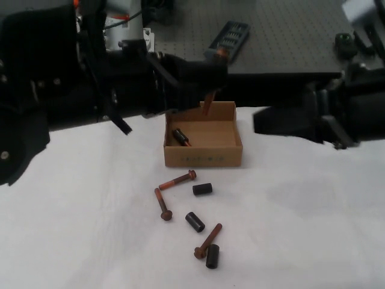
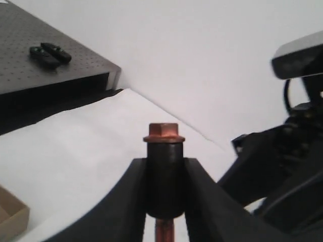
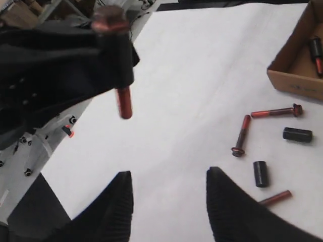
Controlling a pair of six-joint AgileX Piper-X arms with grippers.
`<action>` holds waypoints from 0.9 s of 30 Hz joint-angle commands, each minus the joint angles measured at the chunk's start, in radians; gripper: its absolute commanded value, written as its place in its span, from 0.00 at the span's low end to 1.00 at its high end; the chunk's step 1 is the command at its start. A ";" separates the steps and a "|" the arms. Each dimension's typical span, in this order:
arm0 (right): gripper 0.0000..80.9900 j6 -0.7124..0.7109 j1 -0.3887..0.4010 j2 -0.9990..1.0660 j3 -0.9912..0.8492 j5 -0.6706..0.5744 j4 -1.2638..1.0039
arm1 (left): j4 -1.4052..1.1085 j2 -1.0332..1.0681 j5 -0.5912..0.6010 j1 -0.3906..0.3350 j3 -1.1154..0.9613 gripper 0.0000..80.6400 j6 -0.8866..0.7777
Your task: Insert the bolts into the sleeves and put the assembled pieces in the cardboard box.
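Bolts (image 1: 177,179), three of them, lie loose with three black sleeves (image 1: 203,189) on the white cloth (image 1: 313,229) in the lower middle of the high view. Just above them in the frame, the cardboard box (image 1: 203,158) holds one assembled piece (image 1: 180,136). Left gripper (image 2: 164,174) pinches a sleeved bolt (image 2: 164,151) by the box's far rim. Right gripper (image 3: 169,206), at the right edge, stands spread and holds nothing.
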 commanded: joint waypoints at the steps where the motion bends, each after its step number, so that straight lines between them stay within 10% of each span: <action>1: 0.43 -0.039 -0.009 -0.017 -0.007 0.013 0.039 | -0.002 0.079 -0.027 0.034 -0.022 0.01 0.017; 27: 0.43 -0.140 -0.104 -0.061 -0.007 0.134 0.275 | 0.585 0.948 -0.237 0.069 -0.971 0.01 0.212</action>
